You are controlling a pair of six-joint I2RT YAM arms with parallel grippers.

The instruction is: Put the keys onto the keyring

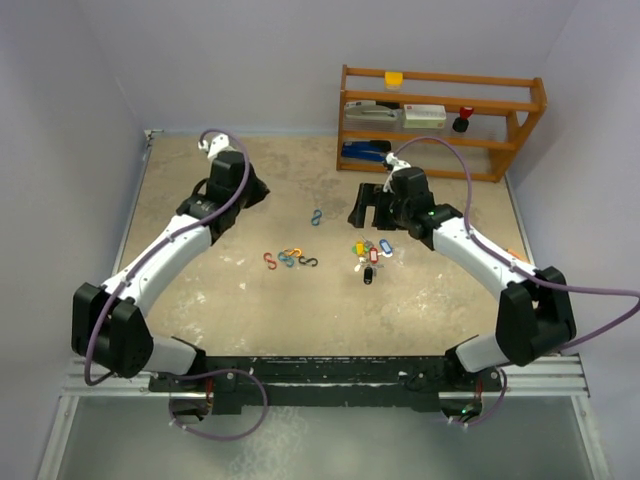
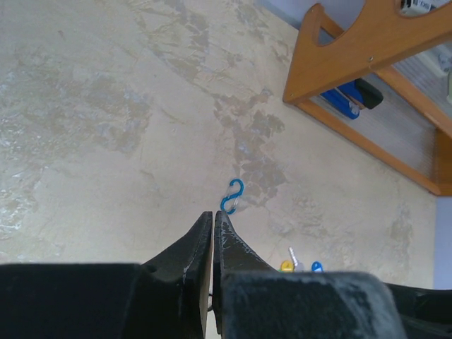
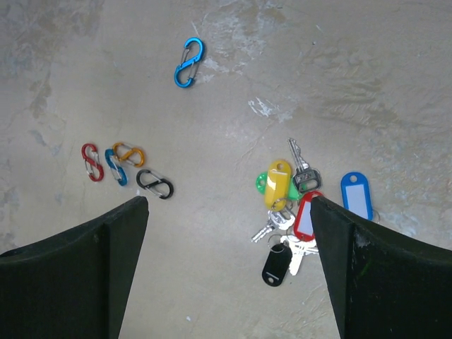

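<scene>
Several small silver keys [image 3: 295, 212] with yellow, green, red and blue plastic tags, plus a black fob [image 3: 275, 265], lie bunched near the middle of the beige desk [image 1: 230, 300], slightly toward its right edge, ungrasped. Whether any are already threaded together is unclear. Right tool [image 3: 227, 201] released, near them; left tool [image 2: 213, 214] clenched, empty.

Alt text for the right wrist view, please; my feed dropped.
The right gripper is open over the table, with a cluster of keys in yellow, green, red and blue tags plus a black fob beside one of its fingers. Four small S-shaped clips lie at the image's left, and a lone blue clip sits near the top.
</scene>
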